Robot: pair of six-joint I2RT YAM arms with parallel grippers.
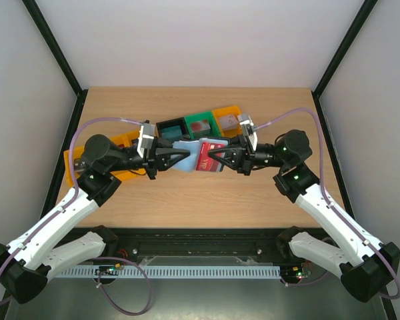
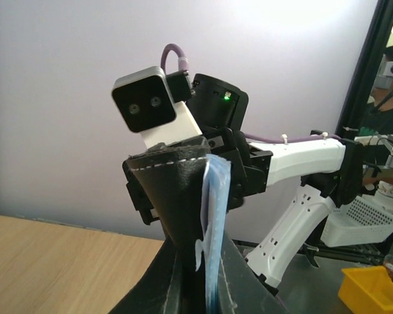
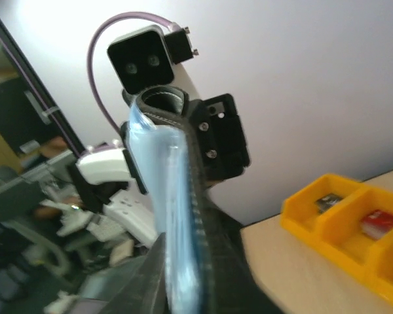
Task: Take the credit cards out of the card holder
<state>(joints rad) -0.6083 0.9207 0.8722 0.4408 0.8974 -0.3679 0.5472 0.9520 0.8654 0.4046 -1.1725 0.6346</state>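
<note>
The black card holder (image 1: pixel 185 157) hangs open above the table's middle, its blue-grey pocket side up, stretched between both grippers. My left gripper (image 1: pixel 165 159) is shut on its left end; in the left wrist view the black cover (image 2: pixel 173 196) and pale blue pocket (image 2: pixel 216 216) stand pinched in the left gripper (image 2: pixel 200 261). A red credit card (image 1: pixel 211 155) with pale markings lies on the holder's right half. My right gripper (image 1: pixel 219 159) is closed over that end. In the right wrist view the card holder (image 3: pixel 200 216) shows edge-on inside the right gripper (image 3: pixel 183 261); the red card is hidden there.
A row of coloured bins stands behind the grippers: an orange one (image 1: pixel 228 122), a green one (image 1: pixel 199 125) and a dark one (image 1: pixel 170 128), with small pieces inside. Another orange bin (image 1: pixel 120 143) lies under the left arm. The yellow bin (image 3: pixel 340 216) sits right of the right gripper.
</note>
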